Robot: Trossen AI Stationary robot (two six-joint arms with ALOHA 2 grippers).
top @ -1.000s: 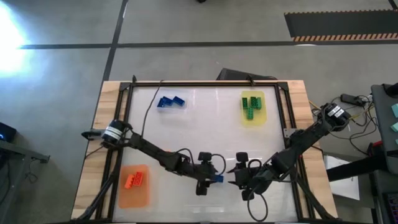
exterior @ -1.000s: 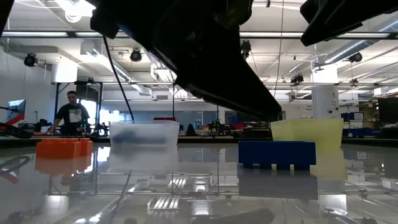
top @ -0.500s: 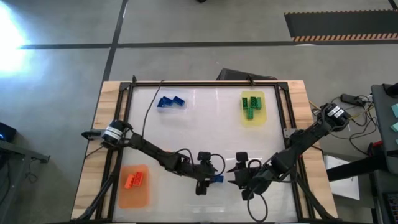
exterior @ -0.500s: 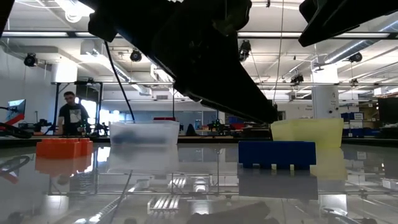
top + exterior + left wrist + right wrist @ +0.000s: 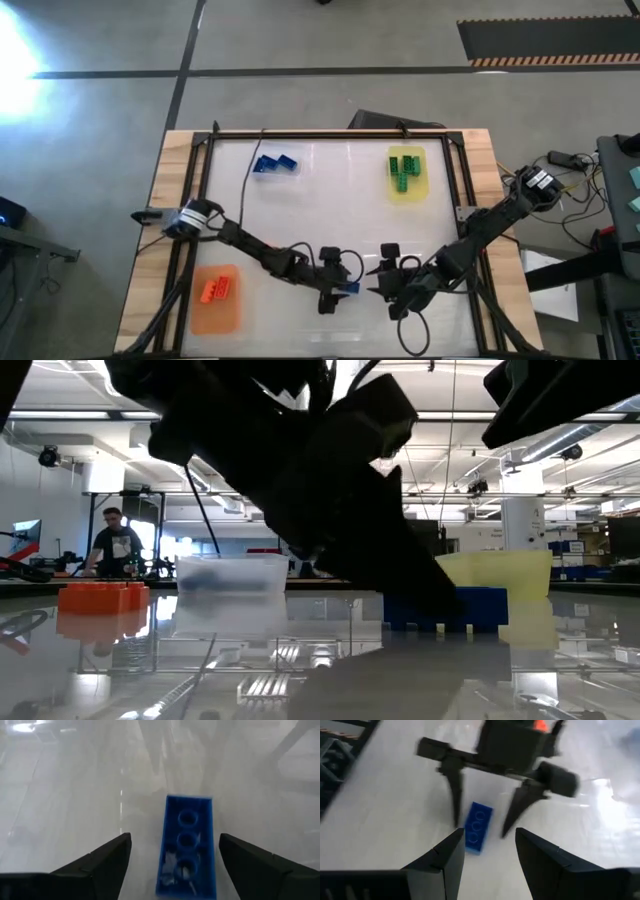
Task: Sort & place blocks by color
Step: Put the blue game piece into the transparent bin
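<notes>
A blue block (image 5: pixel 187 845) lies upside down on the white table near its near edge, its three round hollows facing up. It also shows as the blue block (image 5: pixel 349 288) in the high view and the blue block (image 5: pixel 478 834) in the right wrist view. My left gripper (image 5: pixel 175 836) is open and low over the table. Its fingers (image 5: pixel 456 795) stand on either side of the block without touching it. My right gripper (image 5: pixel 378 287) is open too and waits just right of the block, pointing at it. Other blue blocks (image 5: pixel 275 164) rest in a clear bin.
Green blocks (image 5: pixel 404 170) sit in the yellow bin (image 5: pixel 420 188) far right. Orange blocks (image 5: pixel 217 289) sit on the orange mat (image 5: pixel 216 315) near left. A black frame (image 5: pixel 330 133) rims the table. Cables trail beside both arms. A person (image 5: pixel 115 545) stands far behind the table.
My left gripper has come down toward the table at the blue block, and its arm now covers part of the block in the low view. The block and my right gripper have stayed where they were.
</notes>
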